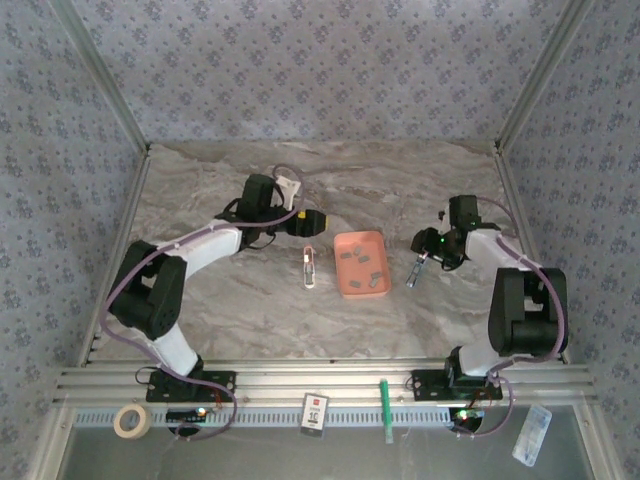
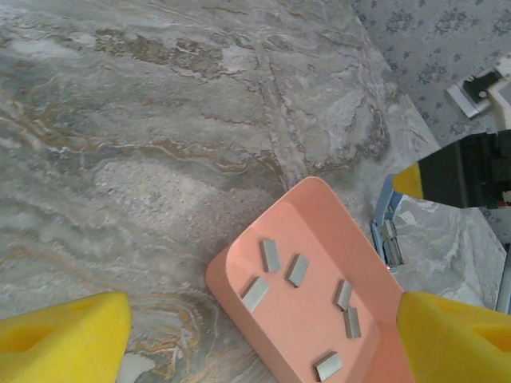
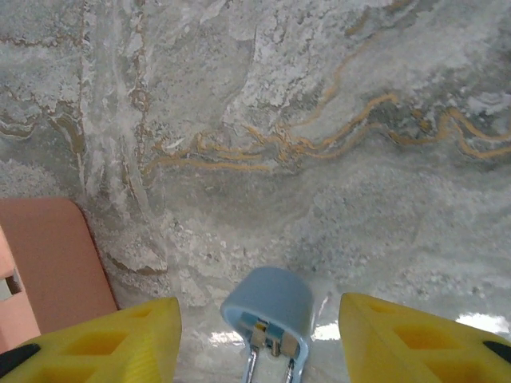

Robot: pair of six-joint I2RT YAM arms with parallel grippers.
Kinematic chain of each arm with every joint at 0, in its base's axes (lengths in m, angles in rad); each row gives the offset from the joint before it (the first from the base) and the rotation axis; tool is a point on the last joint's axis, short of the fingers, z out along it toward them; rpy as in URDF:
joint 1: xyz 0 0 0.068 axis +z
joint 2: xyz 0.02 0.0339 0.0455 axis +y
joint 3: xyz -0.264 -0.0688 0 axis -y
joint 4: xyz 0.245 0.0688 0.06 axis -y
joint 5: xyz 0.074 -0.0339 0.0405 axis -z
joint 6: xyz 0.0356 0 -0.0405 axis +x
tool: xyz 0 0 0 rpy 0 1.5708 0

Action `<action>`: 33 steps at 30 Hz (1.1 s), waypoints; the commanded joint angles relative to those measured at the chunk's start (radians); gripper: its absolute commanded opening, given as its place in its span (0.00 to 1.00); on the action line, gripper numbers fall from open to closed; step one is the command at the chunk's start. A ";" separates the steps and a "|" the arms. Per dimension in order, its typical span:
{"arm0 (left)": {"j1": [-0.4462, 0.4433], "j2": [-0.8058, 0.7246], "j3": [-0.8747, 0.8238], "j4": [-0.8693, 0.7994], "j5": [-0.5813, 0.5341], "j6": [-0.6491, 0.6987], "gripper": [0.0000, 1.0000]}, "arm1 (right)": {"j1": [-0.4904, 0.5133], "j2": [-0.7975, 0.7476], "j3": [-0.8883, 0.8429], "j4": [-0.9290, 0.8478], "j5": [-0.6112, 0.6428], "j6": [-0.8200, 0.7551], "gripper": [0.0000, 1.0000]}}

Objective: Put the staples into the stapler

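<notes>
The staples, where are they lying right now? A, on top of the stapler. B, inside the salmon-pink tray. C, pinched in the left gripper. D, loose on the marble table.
B: in the left wrist view the grey staples lie scattered on the floor of the salmon-pink tray.

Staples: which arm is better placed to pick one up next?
Left, probably. The left gripper is open and aimed at the tray, with the staples lying ahead between its fingers. The right gripper sits open around the stapler beside the tray, so it looks better suited to steadying that.
</notes>
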 commanded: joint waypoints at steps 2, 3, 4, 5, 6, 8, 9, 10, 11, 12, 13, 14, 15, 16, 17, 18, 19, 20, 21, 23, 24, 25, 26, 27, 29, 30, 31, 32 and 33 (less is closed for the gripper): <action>-0.027 0.020 0.041 -0.019 0.060 0.040 0.85 | -0.039 0.035 0.040 0.037 -0.123 -0.065 0.58; -0.036 0.021 0.043 -0.024 0.066 0.052 0.84 | -0.050 0.045 0.046 0.038 -0.154 -0.077 0.58; -0.046 0.023 0.049 -0.032 0.070 0.064 0.83 | -0.060 0.053 0.052 0.039 -0.185 -0.089 0.58; -0.053 0.024 0.054 -0.039 0.072 0.072 0.83 | -0.068 0.062 0.057 0.038 -0.213 -0.100 0.58; -0.061 0.026 0.058 -0.045 0.072 0.077 0.82 | -0.075 0.071 0.060 0.036 -0.237 -0.110 0.58; -0.076 0.026 0.059 -0.050 0.074 0.085 0.81 | -0.087 0.091 0.065 0.039 -0.283 -0.124 0.58; -0.083 0.026 0.058 -0.049 0.075 0.086 0.80 | -0.092 0.104 0.068 0.037 -0.311 -0.128 0.57; -0.090 0.026 0.058 -0.049 0.078 0.089 0.79 | -0.100 0.116 0.072 0.038 -0.335 -0.131 0.57; -0.097 0.026 0.058 -0.049 0.082 0.093 0.79 | -0.102 0.125 0.075 0.036 -0.357 -0.134 0.55; -0.105 0.026 0.059 -0.048 0.085 0.097 0.78 | -0.105 0.131 0.075 0.039 -0.380 -0.134 0.54; -0.113 0.026 0.060 -0.050 0.088 0.104 0.78 | -0.107 0.136 0.074 0.045 -0.395 -0.134 0.53; -0.120 0.026 0.061 -0.052 0.088 0.106 0.78 | -0.108 0.137 0.071 0.045 -0.403 -0.134 0.52; -0.123 0.028 0.061 -0.054 0.088 0.107 0.78 | -0.108 0.137 0.071 0.043 -0.407 -0.136 0.51; -0.126 0.028 0.060 -0.054 0.087 0.107 0.78 | -0.108 0.135 0.070 0.039 -0.411 -0.137 0.50; -0.126 0.028 0.061 -0.056 0.086 0.108 0.78 | -0.108 0.132 0.067 0.039 -0.414 -0.139 0.49; -0.127 0.028 0.059 -0.057 0.085 0.108 0.77 | -0.107 0.129 0.065 0.035 -0.418 -0.142 0.49; -0.126 0.028 0.059 -0.060 0.083 0.110 0.77 | -0.107 0.127 0.065 0.031 -0.421 -0.145 0.49; -0.126 0.028 0.058 -0.062 0.083 0.112 0.77 | -0.108 0.125 0.065 0.025 -0.421 -0.146 0.49; -0.126 0.028 0.058 -0.062 0.083 0.114 0.77 | -0.109 0.124 0.065 0.021 -0.416 -0.145 0.49; -0.128 0.033 0.058 -0.048 0.080 0.109 0.77 | -0.107 0.108 0.064 0.007 -0.383 -0.132 0.52; -0.129 0.041 0.059 -0.035 0.080 0.101 0.77 | -0.108 0.089 0.056 0.006 -0.360 -0.120 0.55; -0.132 0.048 0.065 -0.023 0.082 0.089 0.77 | -0.107 0.061 0.043 0.007 -0.339 -0.108 0.56; -0.135 0.057 0.076 -0.018 0.084 0.078 0.77 | -0.104 0.033 0.031 0.005 -0.317 -0.094 0.56; -0.140 0.069 0.090 -0.012 0.082 0.063 0.77 | -0.104 -0.001 0.018 0.000 -0.287 -0.078 0.56; -0.149 0.099 0.132 -0.013 0.077 0.034 0.77 | -0.105 -0.062 -0.005 -0.028 -0.239 -0.047 0.55; -0.156 0.118 0.157 -0.015 0.077 0.018 0.77 | -0.105 -0.091 -0.018 -0.049 -0.216 -0.023 0.54; -0.164 0.137 0.182 -0.016 0.074 0.007 0.77 | -0.108 -0.120 -0.036 -0.067 -0.204 0.002 0.53; -0.172 0.153 0.204 -0.019 0.072 -0.004 0.76 | -0.109 -0.143 -0.051 -0.076 -0.200 0.022 0.52; -0.182 0.173 0.233 -0.023 0.070 -0.015 0.76 | -0.111 -0.166 -0.071 -0.090 -0.195 0.045 0.51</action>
